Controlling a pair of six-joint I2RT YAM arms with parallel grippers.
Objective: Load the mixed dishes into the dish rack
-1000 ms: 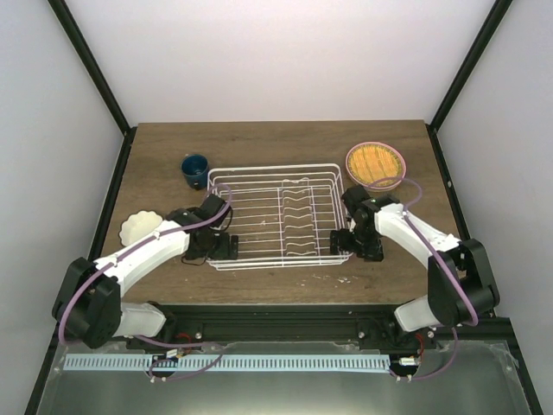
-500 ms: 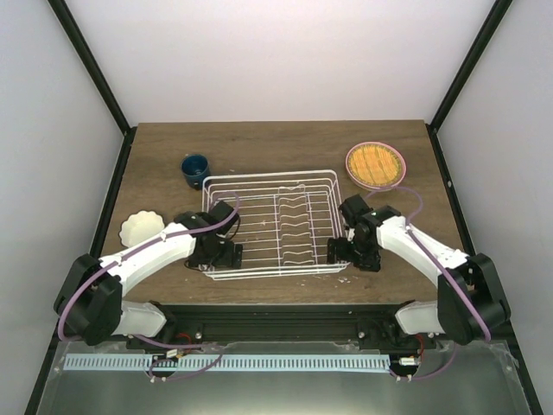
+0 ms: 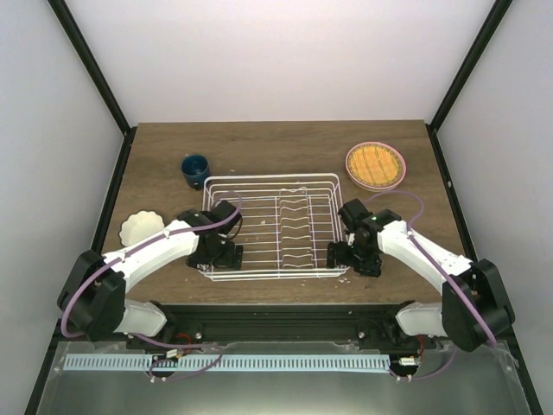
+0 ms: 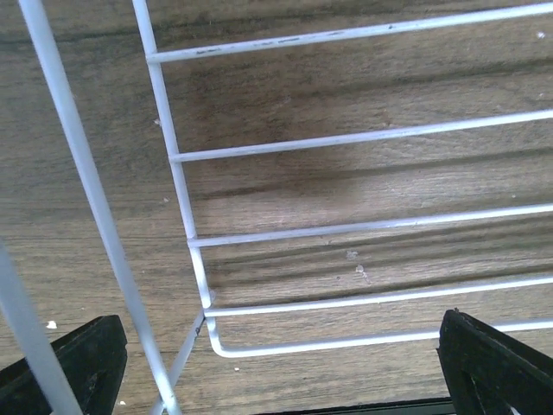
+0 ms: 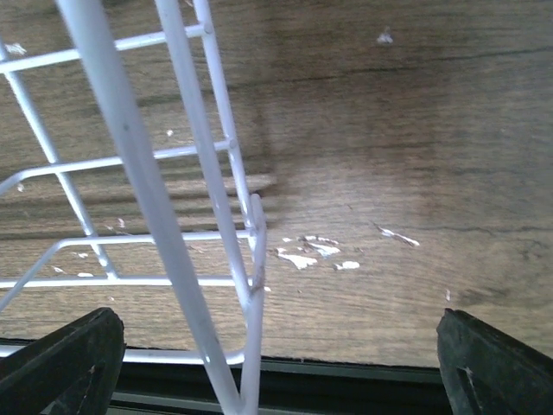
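dish rack (image 3: 275, 226): empty, centre-front of desk (image 3: 285, 143) | left gripper (image 3: 220, 252), right gripper (image 3: 352, 255): both released, straddling its side rims | step: likely settling rack, no dish loaded | next: lift clear, reach for mug (image 3: 195, 169)

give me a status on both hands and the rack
Open: left hand, right hand, at near corners of the rack. Rack empty; mug, plates out on the table. Nothing in the way.

Dish rack (image 3: 275, 226) nearer the table's (image 3: 285, 147) front
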